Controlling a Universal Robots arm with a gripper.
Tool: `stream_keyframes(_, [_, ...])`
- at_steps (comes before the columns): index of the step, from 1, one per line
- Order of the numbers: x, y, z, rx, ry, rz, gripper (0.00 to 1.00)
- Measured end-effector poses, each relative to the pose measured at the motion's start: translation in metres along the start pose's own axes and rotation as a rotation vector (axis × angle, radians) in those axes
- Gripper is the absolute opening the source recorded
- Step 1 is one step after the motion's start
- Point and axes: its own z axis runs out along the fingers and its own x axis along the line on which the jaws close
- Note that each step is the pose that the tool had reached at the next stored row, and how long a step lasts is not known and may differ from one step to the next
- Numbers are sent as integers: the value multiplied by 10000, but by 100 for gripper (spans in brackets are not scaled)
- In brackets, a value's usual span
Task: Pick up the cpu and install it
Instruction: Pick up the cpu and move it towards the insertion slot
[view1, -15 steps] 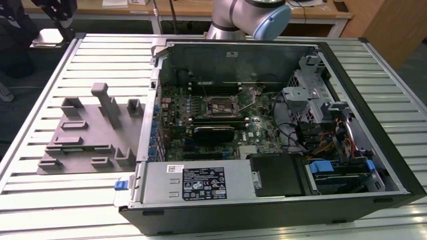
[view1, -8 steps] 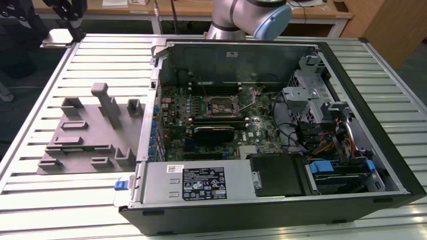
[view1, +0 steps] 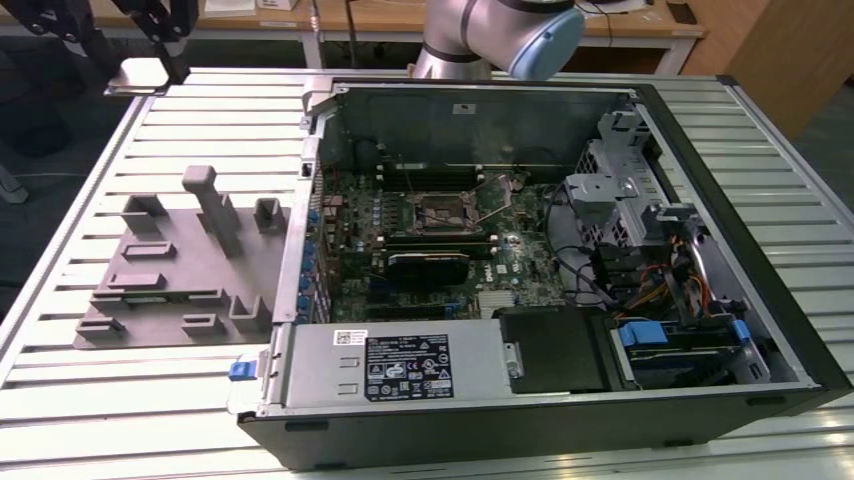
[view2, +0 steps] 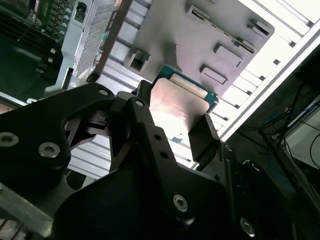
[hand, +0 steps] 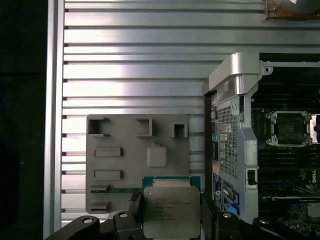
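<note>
Gripper (hand: 171, 214) is clamped on the cpu (hand: 171, 204). In both wrist views the two black fingers (view2: 202, 139) press on opposite edges of the chip, w/ the silver lid facing the cameras. Edge grip makes sense b/c it keeps the pads off the lid's face and, I judge, off the contact side underneath. Chip sits flat btwn the fingers, not tilted, which suits a socket that takes it flat.

Where: the cpu is outside the PC case (view1: 534, 435), off the case's wall on the side where the grey fixture plate (hand: 125, 165) lies. It looks lifted clear of that plate, not resting in it. In the second wrist view the plate's recesses read well behind the chip, though I can't tell how high.

The fixture plate lies flat on the slatted aluminium table (hand: 135, 75), just beside the case, w/ pockets and posts. Prob. there to hold parts at known spots close to the case.

The case lies on its side w/ the panel off, so the mobo (view1: 360, 250) faces up and is reachable from above. The cpu socket (view1: 445, 210) sits inside the case, approx mid-board. Its centre looks bare, so the pick seems done and the install is not yet done.
</note>
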Motion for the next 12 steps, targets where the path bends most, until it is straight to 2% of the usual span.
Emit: stream_keyframes(12, [-261, 6, 7, -1, -1, 0, 55])
